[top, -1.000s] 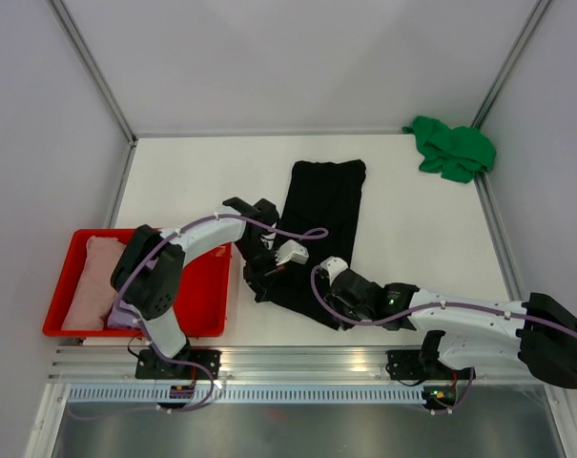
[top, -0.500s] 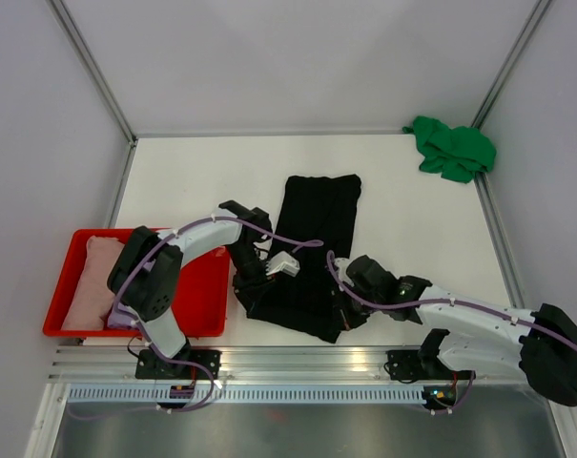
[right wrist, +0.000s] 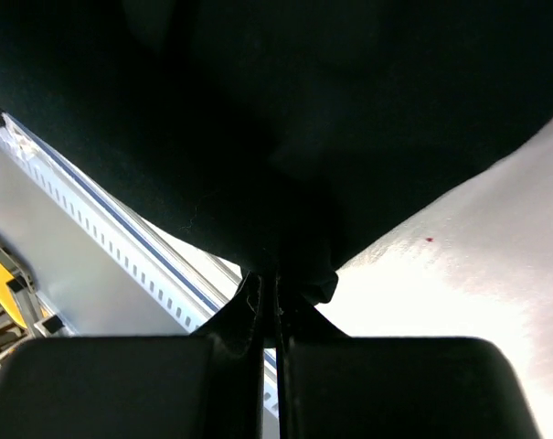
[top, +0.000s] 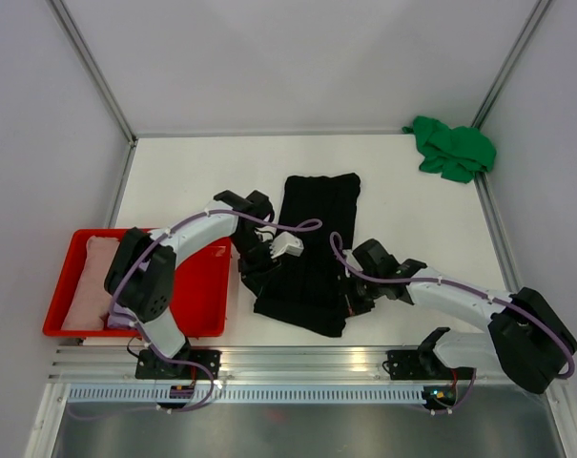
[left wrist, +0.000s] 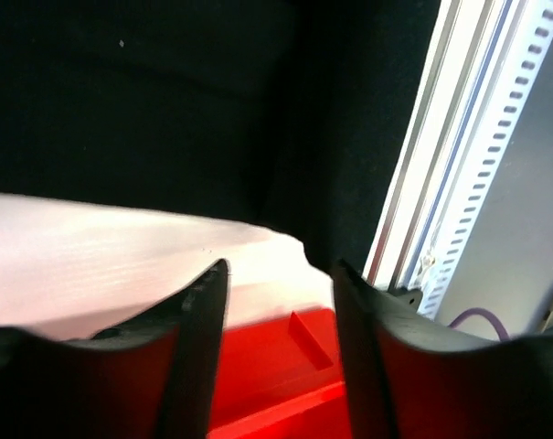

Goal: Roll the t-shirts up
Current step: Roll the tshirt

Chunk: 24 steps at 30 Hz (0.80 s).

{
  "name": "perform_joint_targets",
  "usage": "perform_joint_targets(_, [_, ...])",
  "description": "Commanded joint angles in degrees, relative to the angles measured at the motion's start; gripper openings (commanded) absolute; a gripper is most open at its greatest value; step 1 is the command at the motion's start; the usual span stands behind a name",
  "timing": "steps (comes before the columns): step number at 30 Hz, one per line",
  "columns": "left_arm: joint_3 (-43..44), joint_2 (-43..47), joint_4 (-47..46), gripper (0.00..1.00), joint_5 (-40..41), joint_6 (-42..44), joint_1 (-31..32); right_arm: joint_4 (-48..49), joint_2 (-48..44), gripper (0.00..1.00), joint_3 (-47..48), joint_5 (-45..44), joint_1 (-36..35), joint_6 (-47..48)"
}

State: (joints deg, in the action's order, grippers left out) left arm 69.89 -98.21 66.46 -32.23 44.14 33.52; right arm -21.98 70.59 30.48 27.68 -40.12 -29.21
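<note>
Right tool (right wrist: 276, 282) is clenching the black t-shirt (top: 315, 229), left tool (left wrist: 279, 270) is gaping empty, so we are favouring an even, taut roll.

All three views were checked: no text, label, brand, number or sign could be read on any surface.
</note>
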Motion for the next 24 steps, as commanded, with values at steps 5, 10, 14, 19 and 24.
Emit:
perform_joint_targets(5, [-3.5, 3.6, -4.1, 0.67, -4.5, -2.0, 4.7, 0.1, 0.7, 0.02, 1.1, 2.5, 3.6, 1.4])
perform_joint_targets(10, [-2.1, 4.6, -4.1, 0.68, -6.9, -1.4, 5.8, 0.1, 2.1, 0.01, 1.2, 1.7, 4.1, 0.8])
perform_joint_targets(14, [-4.1, 5.1, -7.1, 0.67, -2.1, -3.2, 7.1, 0.1, 1.9, 0.00, 0.8, 1.3, 5.0, 0.4])
perform_joint_targets(19, [-6.9, 1.6, -9.7, 0.26, 1.4, -4.1, 7.5, -0.9, 0.8, 0.06, 1.6, -0.3, 5.9, 1.3])
perform_joint_targets(24, [-2.8, -2.0, -11.9, 0.02, 1.0, -8.4, 6.4, -5.9, 0.3, 0.20, 2.7, -4.9, 6.3, 2.4])
